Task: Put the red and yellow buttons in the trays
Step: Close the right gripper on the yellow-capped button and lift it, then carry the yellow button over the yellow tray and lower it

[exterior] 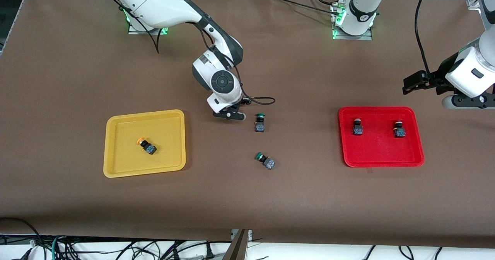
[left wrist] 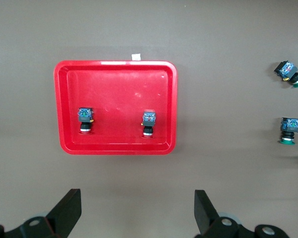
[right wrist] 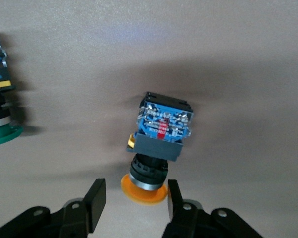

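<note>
Brown matte bench (exterior: 77, 78). Right gripper (right wrist: 134, 198) low at bench ctr around cap of loose yellow button (right wrist: 161, 129); grip cannot be told. Left gripper (exterior: 406, 86) spread wide, waiting above bench beside red tray (exterior: 381, 161) w/ two red buttons (exterior: 357, 126); yellow tray (exterior: 116, 171) holds second yellow button (exterior: 147, 145).

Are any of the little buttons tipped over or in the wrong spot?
Yes. The yellow button in the yellow tray lies tipped on its side. One green button on the table does too. Another yellow button sits on the table by the right gripper, not yet in a tray. Both red buttons are in the red tray.
</note>
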### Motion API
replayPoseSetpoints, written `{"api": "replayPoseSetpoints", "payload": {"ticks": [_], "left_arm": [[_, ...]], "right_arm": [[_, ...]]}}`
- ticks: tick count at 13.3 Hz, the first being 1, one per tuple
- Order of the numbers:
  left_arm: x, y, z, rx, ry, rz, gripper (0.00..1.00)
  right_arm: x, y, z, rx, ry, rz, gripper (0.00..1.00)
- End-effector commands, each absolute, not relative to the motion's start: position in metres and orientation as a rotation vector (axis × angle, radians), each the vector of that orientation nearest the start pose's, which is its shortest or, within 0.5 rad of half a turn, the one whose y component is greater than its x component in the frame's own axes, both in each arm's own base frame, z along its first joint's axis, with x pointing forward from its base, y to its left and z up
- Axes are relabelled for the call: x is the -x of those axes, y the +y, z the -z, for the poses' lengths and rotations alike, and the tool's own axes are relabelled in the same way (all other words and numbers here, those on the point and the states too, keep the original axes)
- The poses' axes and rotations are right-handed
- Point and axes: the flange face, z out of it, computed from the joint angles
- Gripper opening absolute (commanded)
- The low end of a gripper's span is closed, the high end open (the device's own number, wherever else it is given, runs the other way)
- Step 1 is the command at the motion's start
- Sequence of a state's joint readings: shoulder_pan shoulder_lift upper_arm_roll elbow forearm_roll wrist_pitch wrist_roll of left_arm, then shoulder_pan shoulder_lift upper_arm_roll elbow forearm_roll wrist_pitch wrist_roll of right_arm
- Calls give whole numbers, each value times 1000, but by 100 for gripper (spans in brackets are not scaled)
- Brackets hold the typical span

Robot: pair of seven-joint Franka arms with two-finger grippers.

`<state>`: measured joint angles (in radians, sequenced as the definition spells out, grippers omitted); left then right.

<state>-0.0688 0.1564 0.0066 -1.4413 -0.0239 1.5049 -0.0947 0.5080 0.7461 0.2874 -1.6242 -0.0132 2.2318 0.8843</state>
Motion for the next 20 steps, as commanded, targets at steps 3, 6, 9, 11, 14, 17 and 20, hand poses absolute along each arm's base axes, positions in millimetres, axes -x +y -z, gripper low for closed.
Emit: {"api": "replayPoseSetpoints", "payload": {"ticks": [3, 6, 9, 11, 14, 17, 20], "left_arm": [[-597, -40, -595, 3170, -51, -150, 100], [-597, -42, -595, 3170, -46, -153, 100], [-598, -39, -594, 3170, -56, -153, 100], [-598, -41, -593, 3168, -48, -155, 100], [-598, -42, -593, 3168, -46, -155, 100], [-598, -42, -594, 3168, -46, -152, 100], [-598, -42, -593, 3168, -46, -155, 100]], "right_arm": [[-491, 464, -183, 3081, 236, -322, 49], [-494, 459, -180, 3096, 233, -308, 45], [-497, 456, -180, 3100, 235, -303, 38], [-501, 453, -185, 3101, 233, -301, 34], [-513, 440, -196, 3126, 199, -291, 31], [-525, 426, -214, 3150, 159, -277, 29], [-546, 397, -234, 3187, 65, -268, 29]]}}
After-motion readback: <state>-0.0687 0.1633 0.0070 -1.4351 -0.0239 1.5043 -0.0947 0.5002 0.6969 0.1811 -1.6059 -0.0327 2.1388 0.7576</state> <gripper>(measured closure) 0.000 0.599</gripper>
